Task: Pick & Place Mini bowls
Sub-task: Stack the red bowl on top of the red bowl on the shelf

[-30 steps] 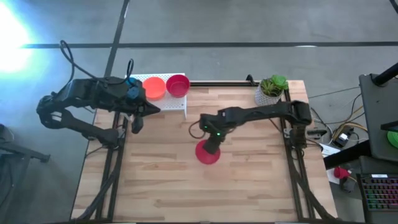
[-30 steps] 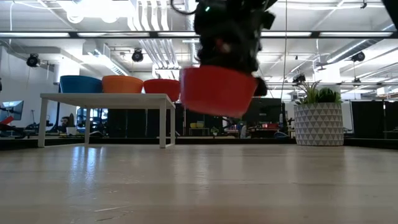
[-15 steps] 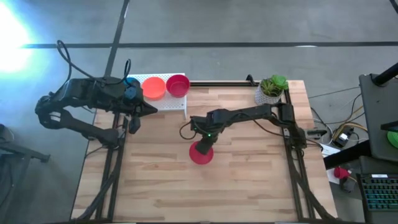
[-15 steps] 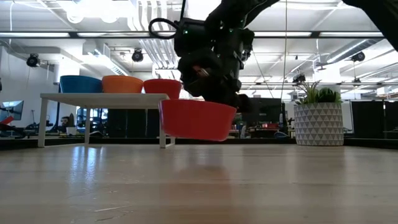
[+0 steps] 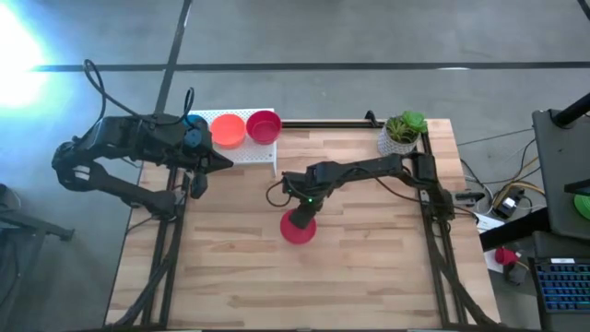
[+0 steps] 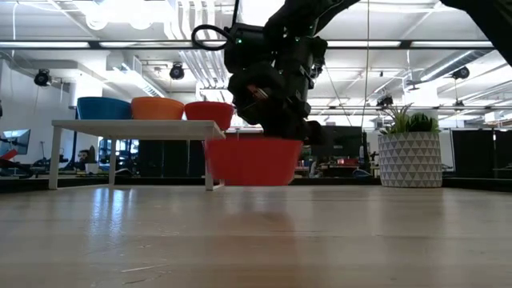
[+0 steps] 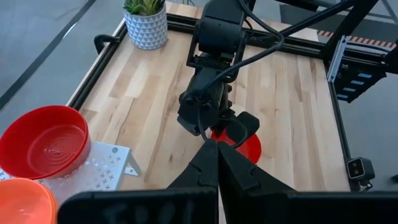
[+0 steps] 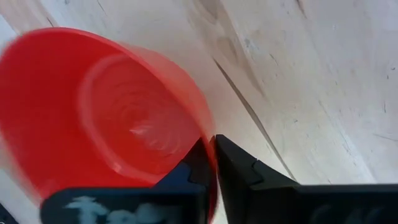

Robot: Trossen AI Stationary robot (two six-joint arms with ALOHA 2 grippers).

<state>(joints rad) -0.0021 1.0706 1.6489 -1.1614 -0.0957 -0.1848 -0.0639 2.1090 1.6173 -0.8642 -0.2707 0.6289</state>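
A robotics lab is showing here. Ceiling ducts (image 6: pixel 192 56) and strip lights (image 6: pixel 448 44) are running overhead. A keyboard (image 5: pixel 562 290) is sitting beyond the wooden bench (image 5: pixel 369 267).

Table (image 5: pixel 369 267) centre: blocked by red bowl (image 5: pixel 300 227) w/ right gripper (image 5: pixel 305 218) on its rim, arm running out to 2 o'clock.
Shelf (image 5: pixel 241 152), 11 o'clock corner: full w/ 3 bowls (image 5: pixel 246 127); left gripper (image 5: pixel 221 160) hangs at its front edge.
Plant (image 5: pixel 402 134): 1 o'clock corner, obstacle.
Free room: whole near half, 4 to 8 o'clock; also strip btw shelf and plant at 12.
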